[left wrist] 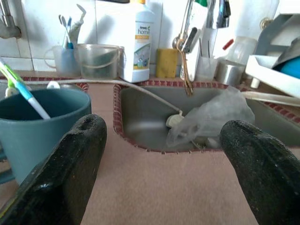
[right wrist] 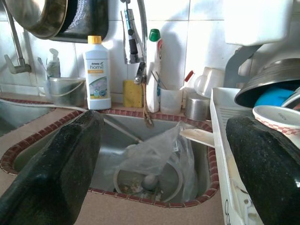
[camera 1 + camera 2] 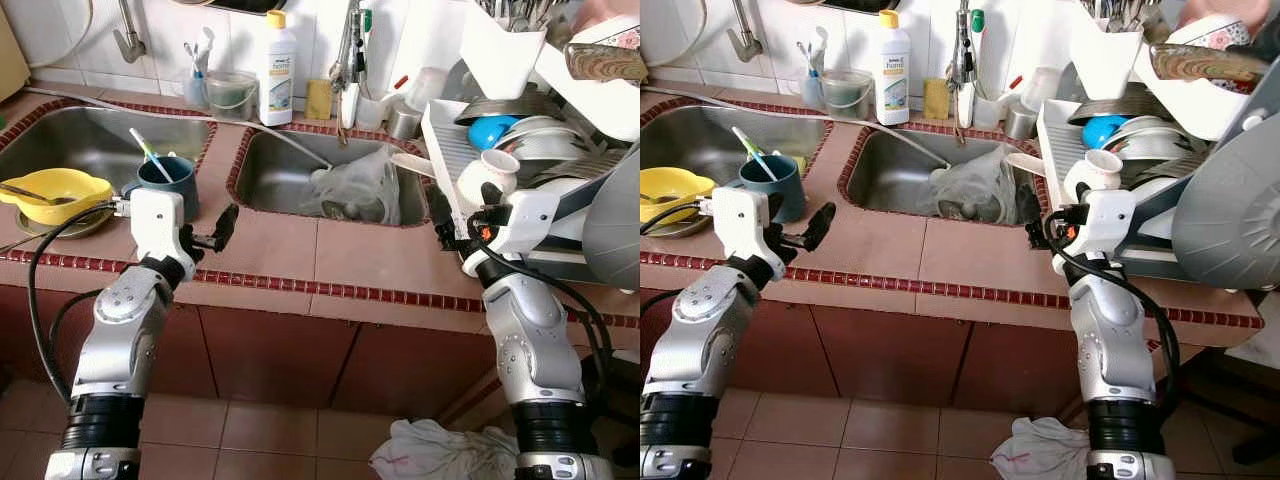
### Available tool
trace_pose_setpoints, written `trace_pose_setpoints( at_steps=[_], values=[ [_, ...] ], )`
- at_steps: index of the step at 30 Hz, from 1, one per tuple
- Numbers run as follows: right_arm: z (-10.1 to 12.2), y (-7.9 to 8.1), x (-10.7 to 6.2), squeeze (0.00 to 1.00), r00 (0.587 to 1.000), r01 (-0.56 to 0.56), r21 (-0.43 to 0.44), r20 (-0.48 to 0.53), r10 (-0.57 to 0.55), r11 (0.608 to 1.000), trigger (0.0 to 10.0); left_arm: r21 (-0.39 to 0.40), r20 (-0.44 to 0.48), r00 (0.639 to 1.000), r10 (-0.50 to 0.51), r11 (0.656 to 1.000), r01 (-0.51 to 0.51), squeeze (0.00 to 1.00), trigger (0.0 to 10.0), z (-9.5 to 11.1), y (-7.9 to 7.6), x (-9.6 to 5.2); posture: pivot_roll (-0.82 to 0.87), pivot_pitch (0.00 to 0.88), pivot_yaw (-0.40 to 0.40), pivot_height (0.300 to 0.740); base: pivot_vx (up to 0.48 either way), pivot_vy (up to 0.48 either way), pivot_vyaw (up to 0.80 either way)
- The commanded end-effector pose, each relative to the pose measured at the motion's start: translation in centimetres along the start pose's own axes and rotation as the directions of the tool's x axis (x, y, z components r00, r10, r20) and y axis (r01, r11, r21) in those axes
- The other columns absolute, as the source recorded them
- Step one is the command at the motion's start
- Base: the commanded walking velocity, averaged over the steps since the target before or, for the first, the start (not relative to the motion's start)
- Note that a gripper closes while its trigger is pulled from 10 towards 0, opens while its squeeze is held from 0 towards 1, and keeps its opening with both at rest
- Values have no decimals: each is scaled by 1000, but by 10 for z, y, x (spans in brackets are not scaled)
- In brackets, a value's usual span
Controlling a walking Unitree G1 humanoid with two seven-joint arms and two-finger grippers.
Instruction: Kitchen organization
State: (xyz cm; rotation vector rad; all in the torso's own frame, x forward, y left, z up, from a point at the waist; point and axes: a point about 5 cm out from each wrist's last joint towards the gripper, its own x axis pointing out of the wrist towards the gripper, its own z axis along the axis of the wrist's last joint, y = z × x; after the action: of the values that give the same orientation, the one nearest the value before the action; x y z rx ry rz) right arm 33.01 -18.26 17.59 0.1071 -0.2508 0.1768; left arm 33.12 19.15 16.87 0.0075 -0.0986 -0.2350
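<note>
Soft, even daylight fills the kitchen; white wall tiles (image 3: 240, 40) look bright, almost washed out; steel sinks (image 3: 300, 175) carry dull sheen, no hard glare; shadows on the tabletop (image 3: 890, 250) are faint; head views are sharp; in both wrist views the near black fingers (image 1: 70, 168) loom large and slightly soft, background crisp.

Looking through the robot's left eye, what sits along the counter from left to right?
Yellow bowl → blue mug → left hand → plastic bag in the sink → white cup → dish rack.
</note>
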Motion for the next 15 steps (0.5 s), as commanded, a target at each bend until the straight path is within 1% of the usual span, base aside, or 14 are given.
trace_pose_setpoints(
  at_steps=[1, 15],
  values=[
    [5, -3, 2, 0, 1000, 15, -7, 26, -15, 1000, 10000, 7, 11, 1000, -10, 1000, 10, 0, 10000, 3, -2, 4, 114, 0, -66, 740, 0, 289, 0],
    [5, 1, 5, 0, 1000, 0, -13, 31, 1, 1000, 10000, 11, 16, 1000, -24, 1000, 24, 0, 10000, 4, -5, 7, 115, 0, -69, 740, 0, 310, 0]
  ],
)
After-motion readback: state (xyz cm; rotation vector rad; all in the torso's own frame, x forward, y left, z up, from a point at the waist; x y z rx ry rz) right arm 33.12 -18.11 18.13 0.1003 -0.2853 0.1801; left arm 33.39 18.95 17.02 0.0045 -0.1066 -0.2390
